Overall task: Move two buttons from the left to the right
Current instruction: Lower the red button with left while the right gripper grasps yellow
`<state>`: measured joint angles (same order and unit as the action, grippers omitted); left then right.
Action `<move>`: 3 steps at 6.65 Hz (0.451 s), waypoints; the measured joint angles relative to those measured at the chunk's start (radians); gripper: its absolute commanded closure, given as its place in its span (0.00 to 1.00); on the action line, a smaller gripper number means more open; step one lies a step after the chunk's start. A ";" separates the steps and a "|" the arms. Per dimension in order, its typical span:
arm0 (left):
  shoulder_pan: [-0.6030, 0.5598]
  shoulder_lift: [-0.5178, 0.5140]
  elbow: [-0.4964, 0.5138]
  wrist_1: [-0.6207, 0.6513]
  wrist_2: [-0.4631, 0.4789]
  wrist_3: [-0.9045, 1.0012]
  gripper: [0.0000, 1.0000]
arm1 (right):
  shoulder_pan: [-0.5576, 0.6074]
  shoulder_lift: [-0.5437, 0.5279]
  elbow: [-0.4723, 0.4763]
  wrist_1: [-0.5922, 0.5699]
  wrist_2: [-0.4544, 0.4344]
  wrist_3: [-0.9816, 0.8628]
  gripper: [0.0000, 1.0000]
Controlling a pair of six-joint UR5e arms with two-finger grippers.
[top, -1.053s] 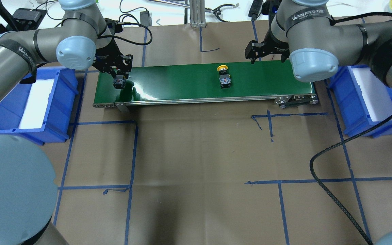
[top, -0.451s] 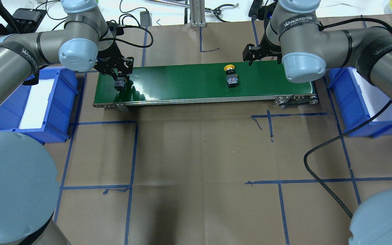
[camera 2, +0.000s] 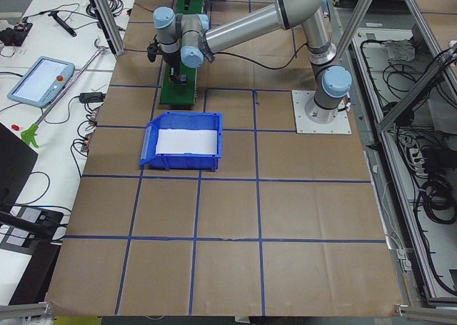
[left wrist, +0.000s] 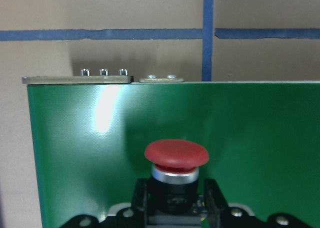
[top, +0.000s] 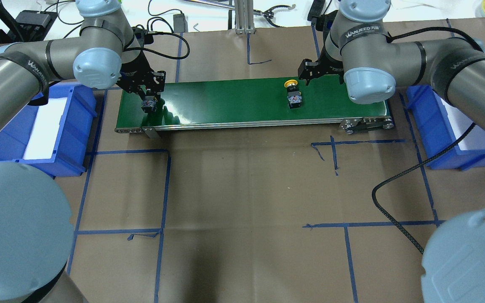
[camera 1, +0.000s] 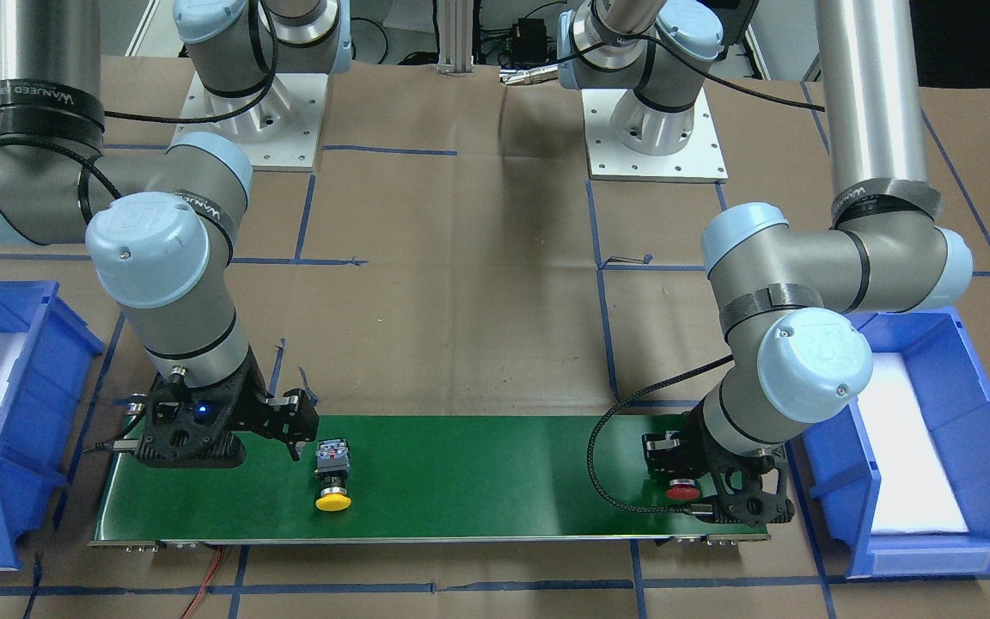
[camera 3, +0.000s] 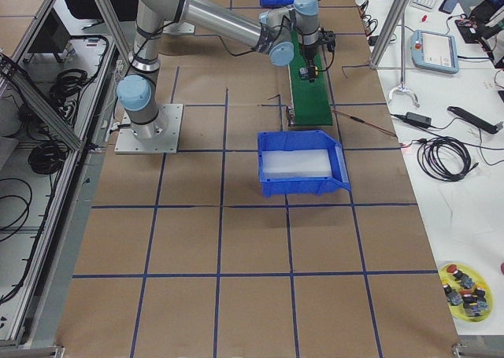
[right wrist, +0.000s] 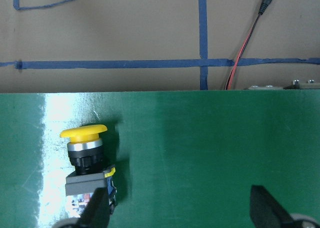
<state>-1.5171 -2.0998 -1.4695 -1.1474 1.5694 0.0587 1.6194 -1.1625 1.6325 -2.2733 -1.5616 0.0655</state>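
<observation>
Carried rightward on the green conveyor belt (top: 225, 101), the yellow-capped push-button switch (top: 294, 96) lies ahead of the open right gripper (top: 305, 75), cap pointing away; the left gripper (top: 149, 101) clamps the red-capped switch (left wrist: 176, 155).

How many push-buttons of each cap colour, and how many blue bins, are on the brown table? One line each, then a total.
Yellow-capped button: 1
Red-capped button: 1
Blue bins: 2
Total: 4

Belt (top: 225, 101) open between yellow button (top: 294, 97) and red button (camera 1: 682, 492); bins (top: 72, 139) flank ends.
</observation>
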 measured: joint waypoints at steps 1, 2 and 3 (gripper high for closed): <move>0.000 0.000 0.000 0.000 0.000 0.000 0.56 | 0.001 0.008 -0.002 0.000 0.008 0.023 0.00; 0.000 0.000 0.000 0.000 0.000 0.000 0.21 | 0.002 0.015 -0.005 0.000 0.029 0.035 0.00; 0.001 0.000 0.001 0.000 0.001 -0.001 0.00 | 0.002 0.023 -0.006 0.000 0.055 0.040 0.00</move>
<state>-1.5161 -2.1000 -1.4686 -1.1474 1.5703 0.0579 1.6213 -1.1392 1.6261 -2.2738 -1.5061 0.1058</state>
